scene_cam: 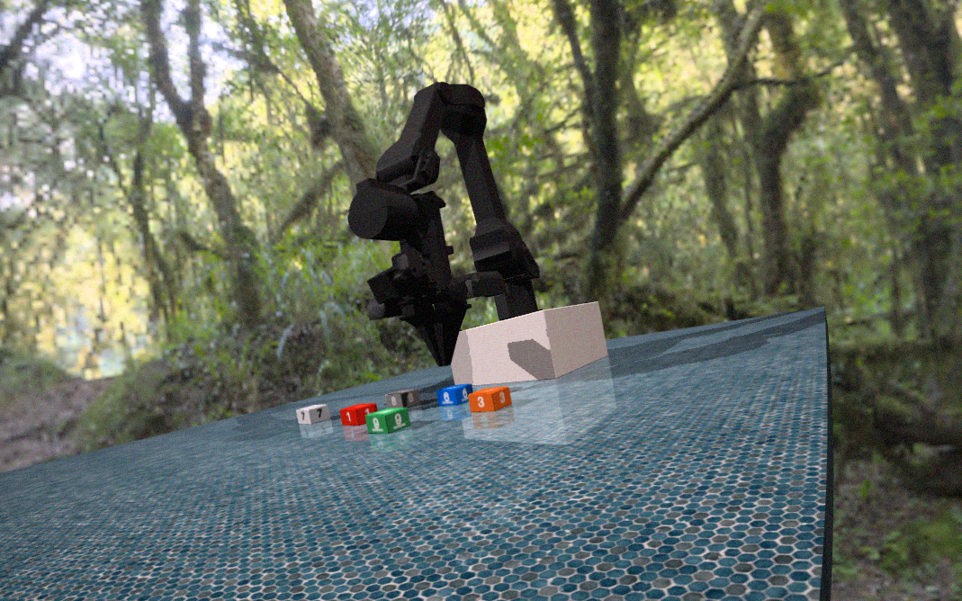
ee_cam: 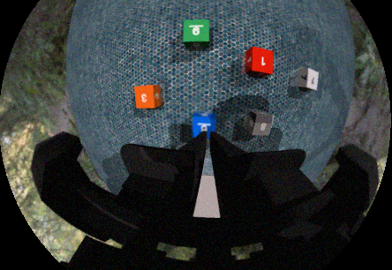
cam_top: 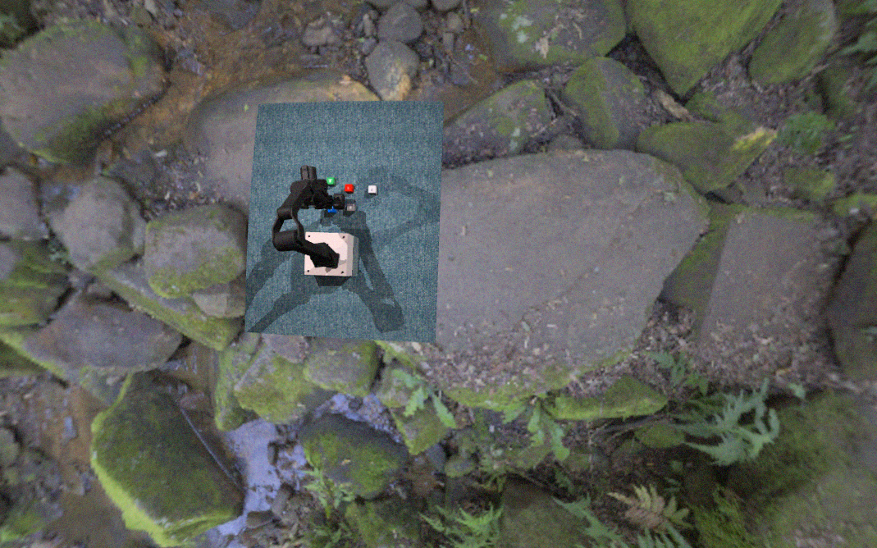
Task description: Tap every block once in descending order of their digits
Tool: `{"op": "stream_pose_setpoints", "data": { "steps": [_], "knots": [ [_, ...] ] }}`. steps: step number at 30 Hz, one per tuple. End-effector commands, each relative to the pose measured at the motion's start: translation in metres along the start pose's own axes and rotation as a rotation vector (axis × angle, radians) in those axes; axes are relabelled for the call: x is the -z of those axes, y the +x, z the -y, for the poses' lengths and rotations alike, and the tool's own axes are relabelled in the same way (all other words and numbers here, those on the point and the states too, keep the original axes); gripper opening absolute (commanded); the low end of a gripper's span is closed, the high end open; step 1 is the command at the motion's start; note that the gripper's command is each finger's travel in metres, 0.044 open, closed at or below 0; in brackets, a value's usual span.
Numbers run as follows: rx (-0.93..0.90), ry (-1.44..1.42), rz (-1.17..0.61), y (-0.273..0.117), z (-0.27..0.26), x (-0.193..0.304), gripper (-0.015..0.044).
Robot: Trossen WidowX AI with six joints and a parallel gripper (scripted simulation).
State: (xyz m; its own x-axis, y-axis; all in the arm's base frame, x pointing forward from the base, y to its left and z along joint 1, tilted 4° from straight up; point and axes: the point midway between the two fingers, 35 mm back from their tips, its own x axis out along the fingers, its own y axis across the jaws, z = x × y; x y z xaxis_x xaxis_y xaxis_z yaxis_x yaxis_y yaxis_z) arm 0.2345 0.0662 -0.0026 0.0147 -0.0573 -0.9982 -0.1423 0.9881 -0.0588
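Note:
My gripper (scene_cam: 442, 363) (ee_cam: 207, 134) is shut and empty, its tips a little above the blue block (scene_cam: 454, 395) (ee_cam: 204, 120), which looks like a 6 with an underline. The tips partly cover that block in the wrist view. The green 9 block (cam_top: 331, 180) (scene_cam: 388, 420) (ee_cam: 196, 29) lies farther out. The red 1 block (cam_top: 349, 188) (scene_cam: 354, 415) (ee_cam: 260, 62) and white 7 block (cam_top: 372, 189) (scene_cam: 312, 414) (ee_cam: 312, 79) lie to the right in the wrist view. The grey 8 block (scene_cam: 403, 399) (ee_cam: 262, 124) is in shadow right of the blue one. The orange 3 block (scene_cam: 489, 399) (ee_cam: 147, 97) is left, hidden in the top view.
The arm's pale base box (cam_top: 314, 267) (scene_cam: 579, 342) stands on the blue-green tiled table (cam_top: 414, 135) (scene_cam: 543, 522), behind the blue block in the exterior view. The blocks stand apart from each other. Arm shadows fall across the table around the grey and blue blocks.

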Motion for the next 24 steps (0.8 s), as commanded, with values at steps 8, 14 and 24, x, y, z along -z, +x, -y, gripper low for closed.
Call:
{"op": "stream_pose_setpoints", "data": {
  "steps": [8, 14, 24],
  "knots": [
    [-0.001, 0.0, 0.001, 0.019, 0.0, 0.0, 0.002],
    [-0.001, 0.0, 0.001, 0.028, 0.0, 0.001, 0.002],
    [0.0, 0.005, 0.001, 0.029, 0.0, 0.0, 0.002]
  ]
}}
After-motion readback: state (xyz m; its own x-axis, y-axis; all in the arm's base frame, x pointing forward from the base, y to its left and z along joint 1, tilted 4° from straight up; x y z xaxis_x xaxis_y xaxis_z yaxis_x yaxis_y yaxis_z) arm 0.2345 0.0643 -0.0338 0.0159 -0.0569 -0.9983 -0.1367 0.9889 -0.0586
